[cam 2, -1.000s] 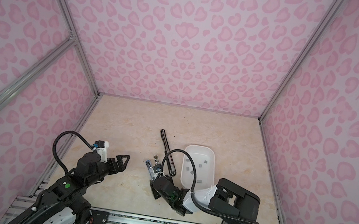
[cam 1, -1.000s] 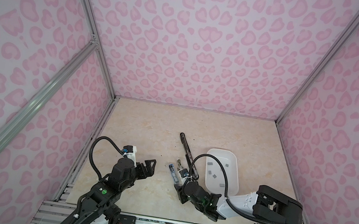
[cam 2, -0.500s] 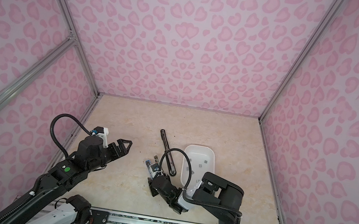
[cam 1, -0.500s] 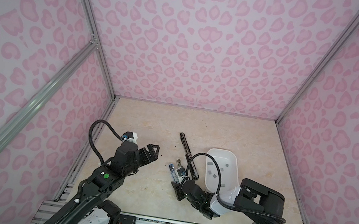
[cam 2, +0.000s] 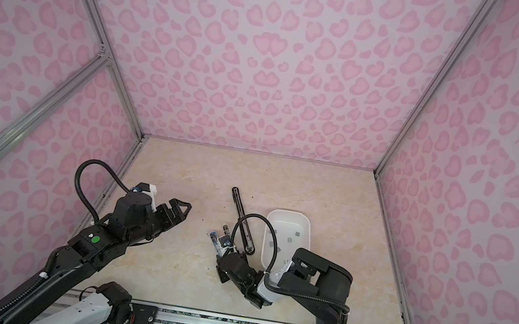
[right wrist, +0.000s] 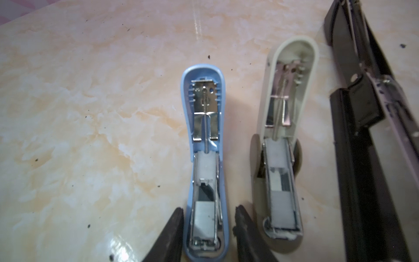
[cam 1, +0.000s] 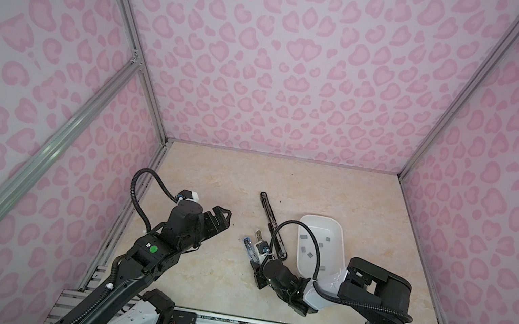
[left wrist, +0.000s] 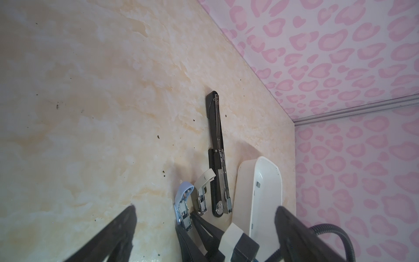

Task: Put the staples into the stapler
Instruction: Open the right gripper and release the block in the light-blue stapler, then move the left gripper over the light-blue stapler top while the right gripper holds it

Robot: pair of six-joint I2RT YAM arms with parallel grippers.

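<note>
Three staplers lie opened flat side by side: a small blue stapler (right wrist: pixel 205 136) (cam 1: pixel 249 247), a small beige stapler (right wrist: pixel 285 113) (cam 1: pixel 259 241) and a long black stapler (cam 1: pixel 271 223) (right wrist: pixel 362 136). A flat grey block of staples (right wrist: pixel 205 217) lies in the blue one's channel, and another block (right wrist: pixel 283 204) in the beige one's. My right gripper (right wrist: pixel 209 209) (cam 1: pixel 256 266) straddles the blue stapler's near end, one finger close on each side, a thin gap still showing. More loose staples (cam 1: pixel 304 238) lie in the white tray (cam 1: pixel 319 221). My left gripper (cam 1: pixel 220 217) (left wrist: pixel 205 209) hangs wide open and empty, left of the staplers.
The tray (cam 2: pixel 288 213) stands just right of the black stapler (cam 2: pixel 241 218), with the right arm's cable arching over its rim. Pink patterned walls close in the table on three sides. Dark specks dot the beige tabletop.
My right gripper's jaws have narrowed around the blue stapler and its arm has folded closer to it. The left arm has risen and reached forward, its gripper staying open.
</note>
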